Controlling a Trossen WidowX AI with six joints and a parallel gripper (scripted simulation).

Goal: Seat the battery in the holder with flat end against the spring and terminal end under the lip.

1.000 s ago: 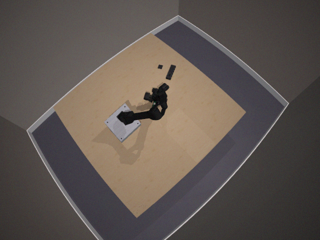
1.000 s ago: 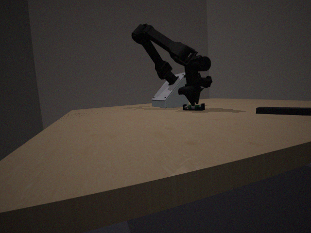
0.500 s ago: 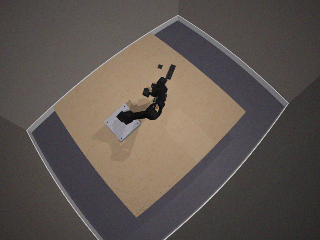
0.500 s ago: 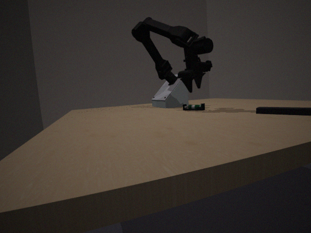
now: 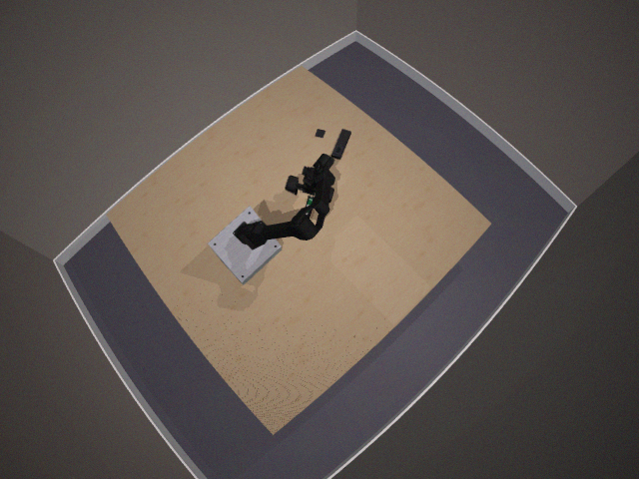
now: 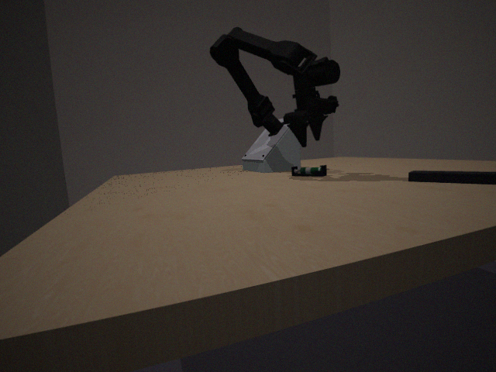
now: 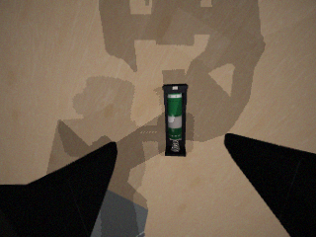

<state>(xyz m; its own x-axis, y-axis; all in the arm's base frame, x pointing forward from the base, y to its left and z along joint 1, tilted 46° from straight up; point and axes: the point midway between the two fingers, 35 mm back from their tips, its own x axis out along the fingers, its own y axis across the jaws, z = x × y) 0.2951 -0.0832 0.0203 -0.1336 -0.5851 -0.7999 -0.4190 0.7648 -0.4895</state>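
The green and white battery point(image 5: 310, 202) point(image 6: 315, 170) point(image 7: 175, 108) lies lengthwise in the small black holder point(image 6: 324, 170) point(image 7: 185, 106). It looks level in the exterior view and straight between the side walls in the wrist view. One end meets the coiled spring point(image 7: 175, 146) at the bottom of the wrist view. The other end is close to the end wall with the small white mark; whether its tip is under the lip is too small to tell. My gripper point(image 6: 311, 142) point(image 7: 171, 142) is wide open and empty, above the holder and touching neither. Its fingertips are hidden in the top view.
A long black block point(image 5: 341, 144) point(image 6: 452, 177) lies on the table beyond the gripper, with a small dark square point(image 5: 320, 133) beside it. The arm's grey base point(image 5: 245, 257) point(image 6: 286, 153) stands close behind the holder. Arm shadows fall around the holder.
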